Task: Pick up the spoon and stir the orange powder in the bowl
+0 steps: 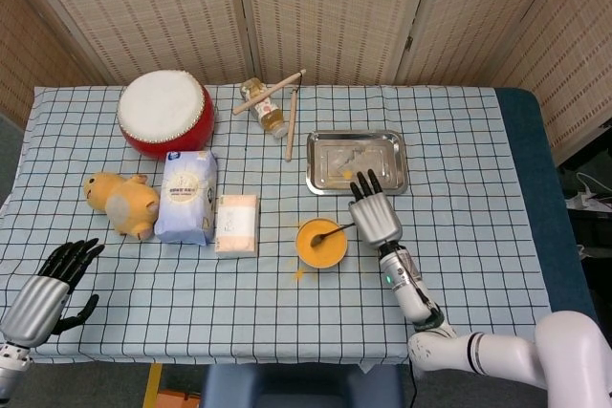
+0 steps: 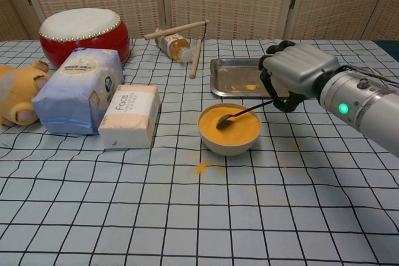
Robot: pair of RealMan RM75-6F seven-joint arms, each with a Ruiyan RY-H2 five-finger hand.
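Checked blue-and-white cloth covers the counter (image 1: 287, 312), which carries a red drum (image 1: 164, 112), a blue-and-white bag (image 2: 78, 91) whose print is too small to read, a pale box (image 2: 131, 116) marked "Face", and a steel tray (image 1: 356, 161). Just in front of the tray sits the bowl (image 2: 229, 130) of orange powder (image 2: 240, 126), and the right robot hand (image 2: 290, 73) holds the spoon (image 2: 240, 113) by its handle, tip in the powder. The left robot hand (image 1: 43, 291) hovers over the counter's near left corner, holding nothing, fingers apart.

Orange powder (image 2: 234, 125) (white bowl (image 2: 228, 145)) on black-checked tablecloth (image 2: 187, 216).
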